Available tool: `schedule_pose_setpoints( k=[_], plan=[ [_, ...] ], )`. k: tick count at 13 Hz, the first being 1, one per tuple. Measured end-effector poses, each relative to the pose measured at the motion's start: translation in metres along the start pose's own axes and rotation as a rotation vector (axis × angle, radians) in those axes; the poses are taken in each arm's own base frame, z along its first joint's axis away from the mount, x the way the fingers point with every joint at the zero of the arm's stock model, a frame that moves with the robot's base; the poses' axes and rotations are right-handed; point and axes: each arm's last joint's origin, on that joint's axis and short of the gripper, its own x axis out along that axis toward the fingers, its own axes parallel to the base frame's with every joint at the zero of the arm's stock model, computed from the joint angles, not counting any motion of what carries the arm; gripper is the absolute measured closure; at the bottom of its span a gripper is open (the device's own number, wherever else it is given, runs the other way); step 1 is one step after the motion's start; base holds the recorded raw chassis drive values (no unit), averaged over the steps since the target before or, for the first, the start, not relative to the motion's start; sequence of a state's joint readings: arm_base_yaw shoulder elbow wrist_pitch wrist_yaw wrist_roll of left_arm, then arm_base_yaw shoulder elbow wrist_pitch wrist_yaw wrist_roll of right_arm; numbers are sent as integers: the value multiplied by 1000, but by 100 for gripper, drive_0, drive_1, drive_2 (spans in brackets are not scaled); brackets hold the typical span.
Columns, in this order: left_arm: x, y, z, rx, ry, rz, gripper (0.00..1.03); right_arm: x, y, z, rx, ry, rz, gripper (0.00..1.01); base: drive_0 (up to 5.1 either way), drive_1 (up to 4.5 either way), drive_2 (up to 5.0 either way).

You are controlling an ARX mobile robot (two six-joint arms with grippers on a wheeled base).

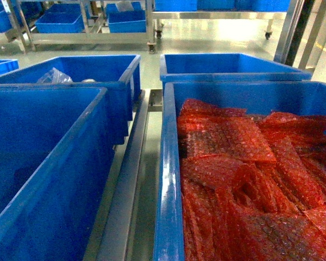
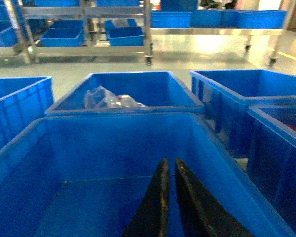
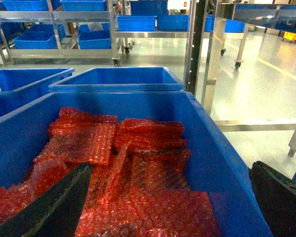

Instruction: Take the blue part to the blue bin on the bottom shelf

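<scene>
The blue part lies on the floor of the left bin, in view in the left wrist and head views. My left gripper is shut, its two black fingers almost touching with nothing between them, and hangs over the blue bin with the blue part in it. My right gripper is open wide above a blue bin filled with red bubble-wrap sheets; its fingers straddle the bin's right wall. Neither gripper shows in the head view. There the bin with the blue part is on the left and the bubble-wrap bin on the right, with a lengthwise steel rail of the bottom shelf between them.
Behind the bin with the blue part stands a blue bin holding clear plastic bags, and behind the bubble-wrap bin another blue bin. Steel racks on castors with more blue bins stand across the floor. Steel rack posts rise at the right.
</scene>
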State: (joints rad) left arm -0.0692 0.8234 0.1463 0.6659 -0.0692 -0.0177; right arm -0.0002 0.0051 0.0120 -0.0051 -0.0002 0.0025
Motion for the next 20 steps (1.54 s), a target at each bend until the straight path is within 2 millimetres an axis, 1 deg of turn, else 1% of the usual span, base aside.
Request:
schedule_pose_setpoints(
  k=[1,2,6,7,8,11,19,20],
  plan=[
    [-6,8,-3,2,1,-3,101,0,0,0,0,0,0,3,0,0,0],
    [-11,11,-5,1,-4,20,101,0,0,0,0,0,0,3,0,0,0],
    [-28,9,-14,2,-2,-2,101,0,0,0,0,0,0,3,0,0,0],
    [-31,9,-17,2,-27,-2,101,0,0,0,0,0,0,3,0,0,0],
    [-34,10,-23,3,-3,-2,101,0,0,0,0,0,0,3,0,0,0],
    [-42,10,-19,2,-28,-2,101,0,0,0,0,0,0,3,0,0,0],
    [-57,10,-20,2,-21,-2,101,0,0,0,0,0,0,3,0,0,0],
    [-65,10,-27,3,34,-4,101,0,0,0,0,1,-1,3,0,0,0]
  ],
)
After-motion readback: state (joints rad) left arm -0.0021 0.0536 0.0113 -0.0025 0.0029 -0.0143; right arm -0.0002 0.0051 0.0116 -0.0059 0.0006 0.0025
